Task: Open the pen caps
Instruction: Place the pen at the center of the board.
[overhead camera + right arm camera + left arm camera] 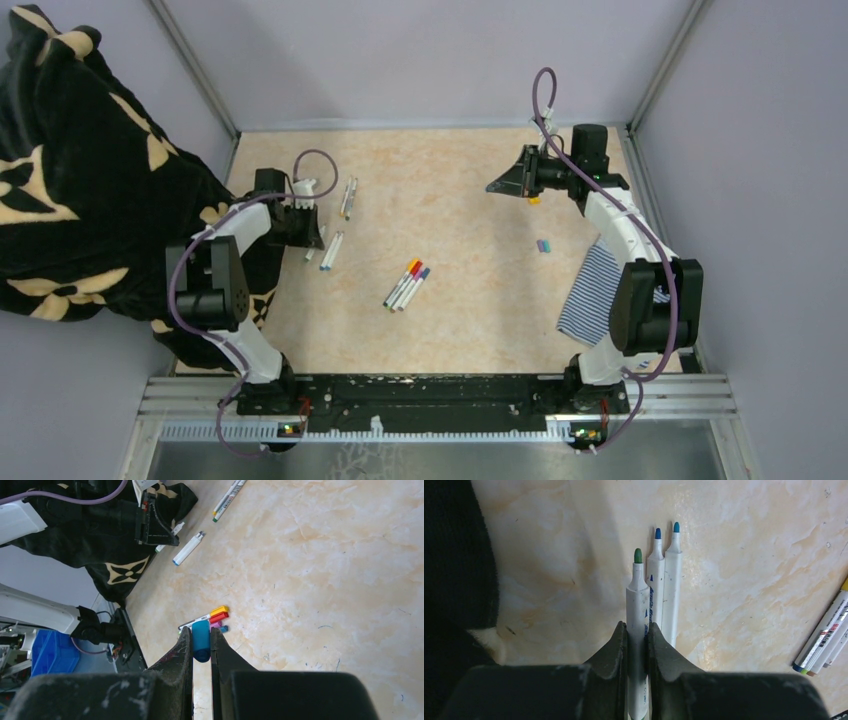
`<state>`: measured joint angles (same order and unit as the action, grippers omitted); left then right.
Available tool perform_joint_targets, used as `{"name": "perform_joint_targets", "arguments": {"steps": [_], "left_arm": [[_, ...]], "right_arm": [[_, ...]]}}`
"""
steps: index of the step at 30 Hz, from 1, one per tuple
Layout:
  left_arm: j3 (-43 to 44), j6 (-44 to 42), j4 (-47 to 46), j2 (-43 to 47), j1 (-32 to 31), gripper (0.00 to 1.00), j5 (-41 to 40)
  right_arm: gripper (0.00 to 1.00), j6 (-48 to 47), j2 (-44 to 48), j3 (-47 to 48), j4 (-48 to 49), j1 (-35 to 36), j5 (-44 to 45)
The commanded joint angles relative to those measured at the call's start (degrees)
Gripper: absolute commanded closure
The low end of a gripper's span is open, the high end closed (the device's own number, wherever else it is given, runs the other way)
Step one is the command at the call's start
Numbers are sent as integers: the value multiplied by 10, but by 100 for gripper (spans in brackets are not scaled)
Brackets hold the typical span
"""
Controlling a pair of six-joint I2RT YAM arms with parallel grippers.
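Observation:
My left gripper point(638, 630) is shut on a white pen point(638, 597) whose bare green tip points away from me, low over the table at the left point(305, 228). Two more uncapped pens point(665, 580) with blue tips lie right beside it on the table. My right gripper point(201, 631) is shut on a teal pen cap point(201, 645), raised over the far right of the table point(505, 185). Several capped pens point(407, 285) lie together mid-table, their yellow, red and purple caps point(220, 615) showing past the right fingers. Another pair of pens point(348, 198) lies far left.
A black patterned blanket point(70, 190) hangs over the left wall beside the left arm. A blue-and-white striped cloth point(590, 290) lies under the right arm. Loose caps point(543, 245) rest on the table near it, and a small orange one point(534, 200) below the right gripper.

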<state>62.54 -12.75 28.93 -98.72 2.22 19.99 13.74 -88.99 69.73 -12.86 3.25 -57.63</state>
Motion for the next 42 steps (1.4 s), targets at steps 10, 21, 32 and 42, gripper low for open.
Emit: {"name": "perform_joint_targets", "arguments": {"steps": [10, 21, 32, 42], "left_arm": [[-18, 25, -24, -22, 14, 95, 60], [-27, 28, -49, -19, 14, 88, 69], [-33, 28, -63, -26, 14, 84, 67], [-35, 29, -67, -24, 15, 79, 68]], "right_arm": [[100, -1, 33, 2, 21, 1, 0], [100, -1, 34, 2, 22, 1, 0], [100, -1, 32, 1, 22, 1, 0], [100, -2, 33, 1, 21, 1, 0]]}}
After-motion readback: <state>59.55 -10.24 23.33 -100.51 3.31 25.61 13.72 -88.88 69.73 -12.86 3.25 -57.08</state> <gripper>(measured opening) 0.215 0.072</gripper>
